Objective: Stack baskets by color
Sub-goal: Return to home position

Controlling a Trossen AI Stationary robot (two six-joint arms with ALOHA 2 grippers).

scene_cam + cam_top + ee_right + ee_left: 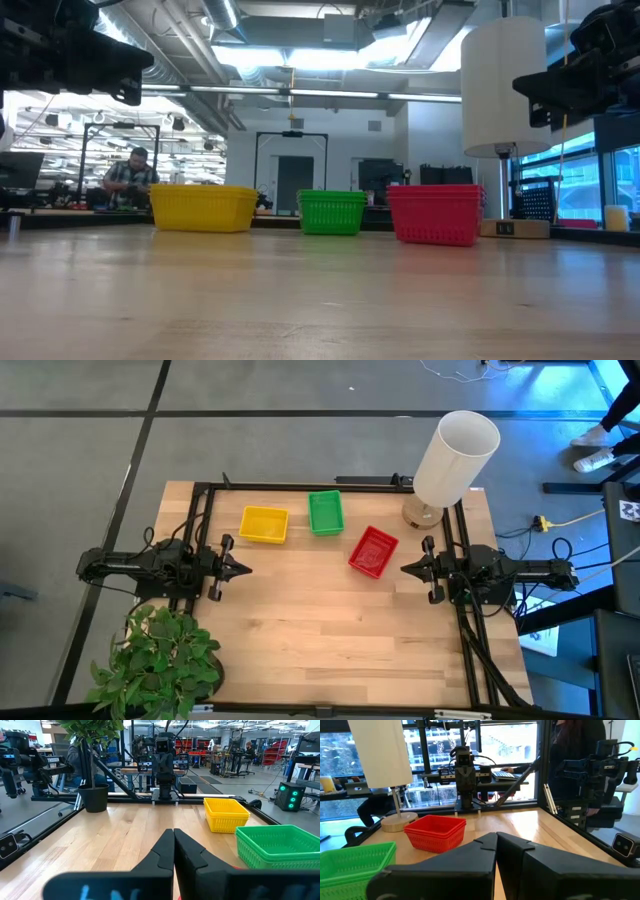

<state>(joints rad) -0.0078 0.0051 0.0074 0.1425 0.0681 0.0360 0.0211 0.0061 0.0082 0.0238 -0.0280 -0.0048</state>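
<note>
Three piles of baskets sat on the far half of the table [330,640]: yellow baskets [264,524] at the left, green baskets [326,512] in the middle and farthest back, red baskets [373,551] to the right and a little nearer. The piles stood apart from each other. How many baskets made up each pile could not be made out, though from table height the stacked rims of the red pile showed more than one basket. Each open top showed only its own mesh floor. The left gripper [247,569] hung at the left edge and the right gripper [404,568] at the right edge, each with its fingers pressed together on nothing, both well apart from the baskets. A white cylinder lamp [455,458] hid the far right corner. A potted plant [160,660] was cut off at the near left.
</note>
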